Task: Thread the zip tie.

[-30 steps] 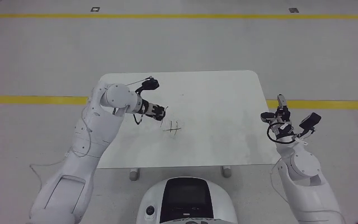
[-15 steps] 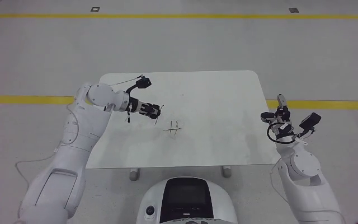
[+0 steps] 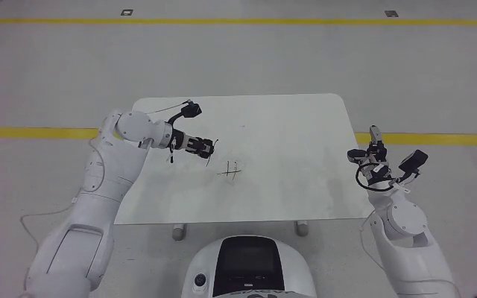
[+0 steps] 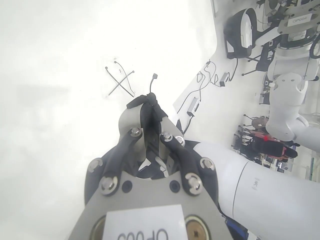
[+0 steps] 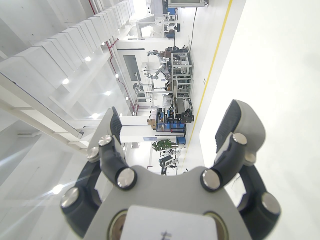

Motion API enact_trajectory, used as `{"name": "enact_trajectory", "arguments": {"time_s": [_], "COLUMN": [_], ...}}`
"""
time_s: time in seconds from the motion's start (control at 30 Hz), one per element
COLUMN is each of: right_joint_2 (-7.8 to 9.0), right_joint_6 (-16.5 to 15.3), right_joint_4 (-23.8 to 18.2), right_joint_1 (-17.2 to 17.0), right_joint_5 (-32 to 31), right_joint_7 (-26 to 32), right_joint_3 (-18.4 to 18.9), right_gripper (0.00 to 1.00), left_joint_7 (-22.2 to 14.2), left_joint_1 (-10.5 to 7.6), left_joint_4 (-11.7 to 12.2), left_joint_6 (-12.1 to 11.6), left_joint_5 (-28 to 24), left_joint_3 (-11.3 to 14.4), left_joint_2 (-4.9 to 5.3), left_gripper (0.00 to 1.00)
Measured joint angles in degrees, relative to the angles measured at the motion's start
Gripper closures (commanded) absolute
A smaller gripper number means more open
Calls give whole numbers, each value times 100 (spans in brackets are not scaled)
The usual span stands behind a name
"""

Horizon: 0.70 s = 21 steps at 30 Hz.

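Left wrist view: left pincer (image 4: 148,100) pinches zip tie (image 4: 151,84), tail hidden; right pincer (image 5: 173,109) spread.

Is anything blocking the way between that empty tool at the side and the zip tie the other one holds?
Nothing visible does. The right tool is open at the edge of the table, the left tool pinches the zip tie, and the crossed loose zip ties lie flat, slightly off the line between them.

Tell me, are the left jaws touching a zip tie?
Touching. The left wrist view shows the left jaws pinched shut on the zip tie, its head poking out.
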Motion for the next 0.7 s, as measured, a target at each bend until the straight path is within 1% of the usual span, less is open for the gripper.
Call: {"name": "enact_trajectory", "arguments": {"time_s": [0.1,0.13,0.2,0.27,0.4,0.5,0.57,0.6,0.67,0.7], "right_joint_2": [0,0,0,0,0,0,0,0,0,0], "right_joint_6": [0,0,0,0,0,0,0,0,0,0], "right_joint_4": [0,0,0,0,0,0,0,0,0,0], "right_joint_1": [0,0,0,0,0,0,0,0,0,0], "right_joint_5": [0,0,0,0,0,0,0,0,0,0], "right_joint_7": [0,0,0,0,0,0,0,0,0,0], "right_joint_3": [0,0,0,0,0,0,0,0,0,0], "right_gripper": [0,0,0,0,0,0,0,0,0,0], "left_joint_7": [14,92,115,7,-2,0,0,0,0,0], "left_joint_1": [10,40,49,38,72,139,172,183,212,237], "left_joint_4": [-3,-8,3,31,16,-43,-69,-81,-135,-172], "left_joint_6": [4,6,-5,-8,-7,-7,-7,-7,-7,-7], "left_joint_5": [-2,-14,-97,-271,-676,-1256,-1712,-1938,-2309,-2564], "left_joint_3": [1,0,-54,-161,-245,-219,-144,-97,-11,52], "left_joint_2": [1,9,48,119,295,457,596,680,807,894], "left_gripper": [100,100,100,100,100,100,100,100,100,100]}}
